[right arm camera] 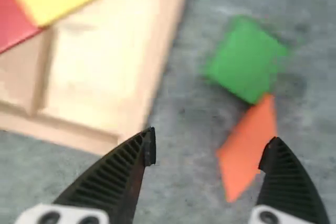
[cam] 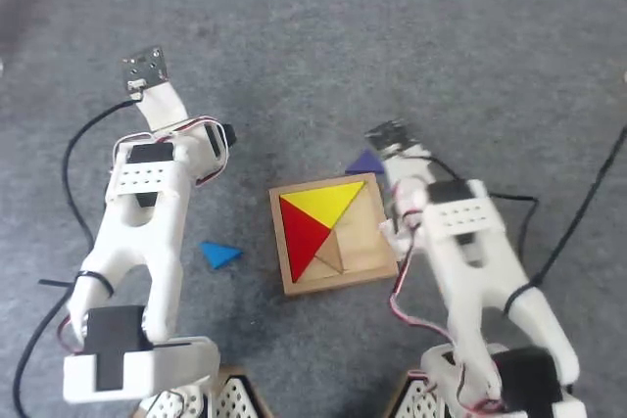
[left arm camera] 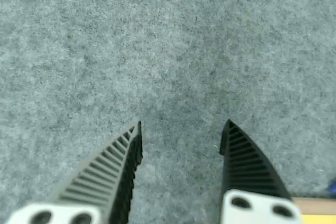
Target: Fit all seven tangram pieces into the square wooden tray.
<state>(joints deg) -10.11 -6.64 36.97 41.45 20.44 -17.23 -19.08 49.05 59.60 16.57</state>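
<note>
The square wooden tray (cam: 369, 234) lies between the two arms. A yellow triangle (cam: 323, 200) and a red triangle (cam: 302, 232) sit in it. A blue triangle (cam: 220, 255) rests on the carpet left of the tray. A purple piece (cam: 364, 161) lies by the tray's far right corner. My right gripper (right arm camera: 212, 136) hangs open beside the tray's edge (right arm camera: 163, 61). An orange piece (right arm camera: 249, 148) lies between its fingers, near one of them, with a green square (right arm camera: 247, 59) just beyond. My left gripper (left arm camera: 184, 125) is open over bare carpet at the far left (cam: 147, 73).
Grey carpet covers the whole table. A corner of the tray (left arm camera: 315, 204) edges into the left wrist view. Cables trail from both arms along the sides, and the arm bases stand at the near edge.
</note>
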